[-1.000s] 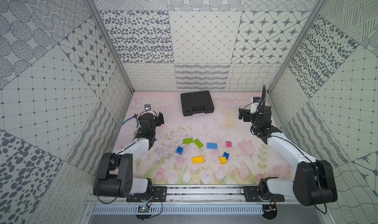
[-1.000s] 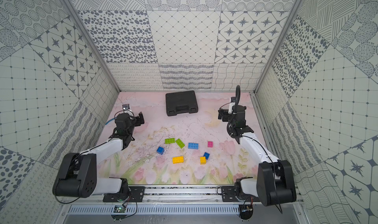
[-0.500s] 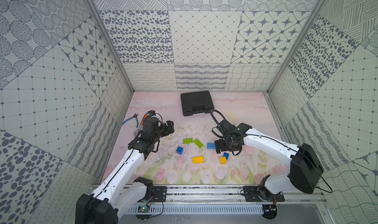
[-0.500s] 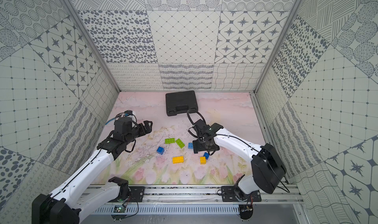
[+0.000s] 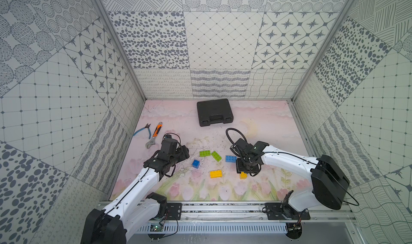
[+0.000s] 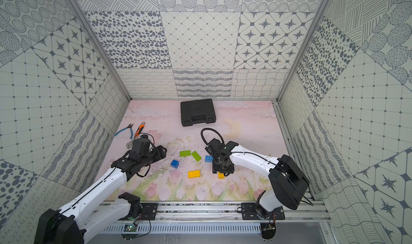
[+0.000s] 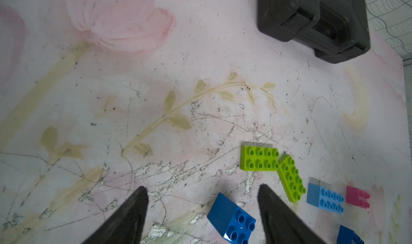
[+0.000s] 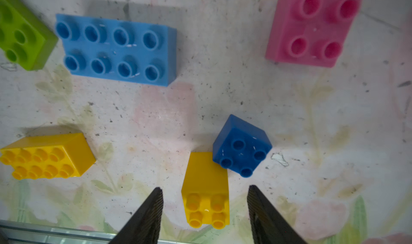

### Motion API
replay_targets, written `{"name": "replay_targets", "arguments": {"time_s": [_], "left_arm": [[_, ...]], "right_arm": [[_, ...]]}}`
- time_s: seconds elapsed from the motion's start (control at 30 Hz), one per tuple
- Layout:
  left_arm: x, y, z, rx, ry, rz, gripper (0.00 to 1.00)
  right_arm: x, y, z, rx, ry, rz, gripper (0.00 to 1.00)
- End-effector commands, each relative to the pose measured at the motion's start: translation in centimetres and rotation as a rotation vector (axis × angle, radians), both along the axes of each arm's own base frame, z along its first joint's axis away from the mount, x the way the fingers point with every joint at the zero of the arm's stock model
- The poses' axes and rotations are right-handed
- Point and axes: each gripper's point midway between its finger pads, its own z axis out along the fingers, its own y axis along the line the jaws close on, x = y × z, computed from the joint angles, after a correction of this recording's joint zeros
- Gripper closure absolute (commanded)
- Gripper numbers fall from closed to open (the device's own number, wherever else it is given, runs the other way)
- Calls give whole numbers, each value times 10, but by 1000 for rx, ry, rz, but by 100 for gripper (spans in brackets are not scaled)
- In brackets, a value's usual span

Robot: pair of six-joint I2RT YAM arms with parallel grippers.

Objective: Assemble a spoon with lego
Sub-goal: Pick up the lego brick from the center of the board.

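Our right jaws stand open astride the small yellow brick (image 8: 206, 196), gripping nothing. Our left jaws, open and empty, frame a dark blue brick (image 7: 231, 218). The lego (image 5: 216, 173) lies loose and unjoined on the worktop (image 5: 263, 129); we judge each arm is set to take one piece.

You see a closed black case (image 5: 214, 112) at the rear of the bench (image 5: 267, 124). An orange-handled wrench (image 5: 154, 135) lies just beside blue-handled pliers (image 5: 142, 131).
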Motion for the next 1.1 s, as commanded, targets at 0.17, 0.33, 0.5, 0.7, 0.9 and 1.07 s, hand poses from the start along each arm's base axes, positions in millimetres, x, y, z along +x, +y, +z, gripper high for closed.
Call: {"name": "replay_targets", "arguments": {"time_s": [0.17,0.33,0.5,0.7,0.9,1.07], "left_arm": [[12,-6,-27,-12,51,38,79],[9,-9,-52,-19,129,41,100],[12,-16,-66,-25,159,24,100],[6,-36,-81,-42,202,-22,100],[1,-51,-87,-55,218,-54,100],[-19,-59,-86,-62,259,-73,100]], "right_arm": [[5,4,-10,9,-19,-52,50],[1,3,-14,-4,-11,-53,54],[0,4,-18,-13,-13,-52,58],[-4,4,-22,-16,-3,-53,68],[-6,5,-22,-12,-8,-54,71],[-5,7,-17,-10,-15,-48,72]]}}
